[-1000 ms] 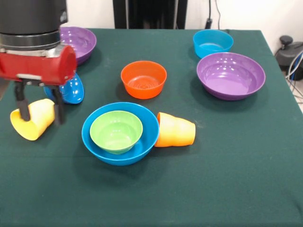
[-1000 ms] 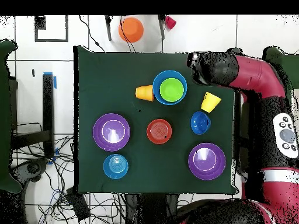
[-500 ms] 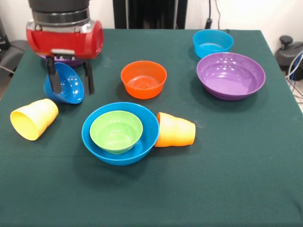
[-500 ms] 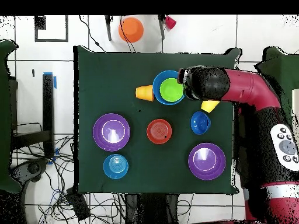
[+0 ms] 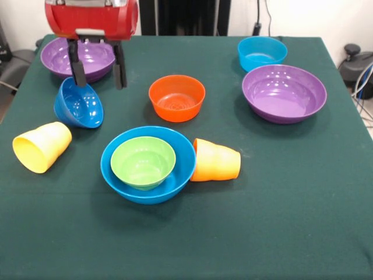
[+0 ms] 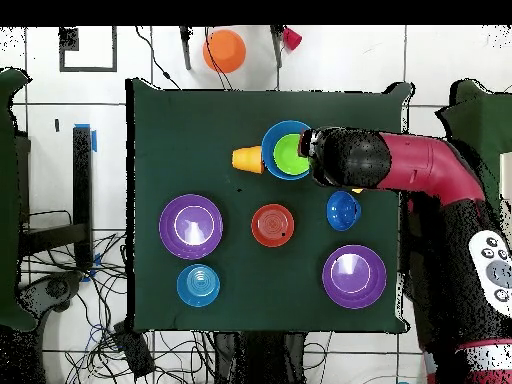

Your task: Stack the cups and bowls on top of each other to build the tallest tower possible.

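On the green bench point(image 5: 303, 221), items as follows: claw point(image 5: 98, 65), spread and empty, now lifted beside the nested green and large blue bowls, having left the yellow cup point(image 5: 41, 146) lying untouched. Green bowl point(image 5: 143, 160) nested in large blue bowl point(image 5: 175, 175); orange cup point(image 5: 217, 160) toppled beside it. No tower begun yet.

A dark green table point(image 5: 303, 204) is seen. The bowls are coloured purple point(image 5: 284, 92), cyan point(image 5: 261, 52), orange point(image 5: 176, 97), dark blue point(image 5: 78, 104), and green point(image 5: 143, 161) within blue point(image 5: 180, 169). Cups are yellow point(image 5: 42, 146) and orange point(image 5: 215, 160). Black fingers point(image 5: 74, 65) are set under a red housing point(image 5: 92, 18).
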Robot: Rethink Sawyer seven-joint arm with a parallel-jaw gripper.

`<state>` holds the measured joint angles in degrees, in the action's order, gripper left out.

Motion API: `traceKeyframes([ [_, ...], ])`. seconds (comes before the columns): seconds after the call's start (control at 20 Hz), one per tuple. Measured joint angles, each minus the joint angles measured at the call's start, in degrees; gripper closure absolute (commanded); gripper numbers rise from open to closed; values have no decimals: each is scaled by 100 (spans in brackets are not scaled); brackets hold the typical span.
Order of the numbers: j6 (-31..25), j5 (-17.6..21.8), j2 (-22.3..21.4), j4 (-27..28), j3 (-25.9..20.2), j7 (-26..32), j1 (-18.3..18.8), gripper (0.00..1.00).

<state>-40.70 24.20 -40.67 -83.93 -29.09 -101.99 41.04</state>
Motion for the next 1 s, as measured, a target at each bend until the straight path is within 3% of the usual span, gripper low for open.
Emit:
traceKeyframes([
  [0.5, 51, 2, -400, -182, 7, 0, -252, 0],
  [1.0, 51, 1, -489, -170, 208, -1, -1107, 0],
])
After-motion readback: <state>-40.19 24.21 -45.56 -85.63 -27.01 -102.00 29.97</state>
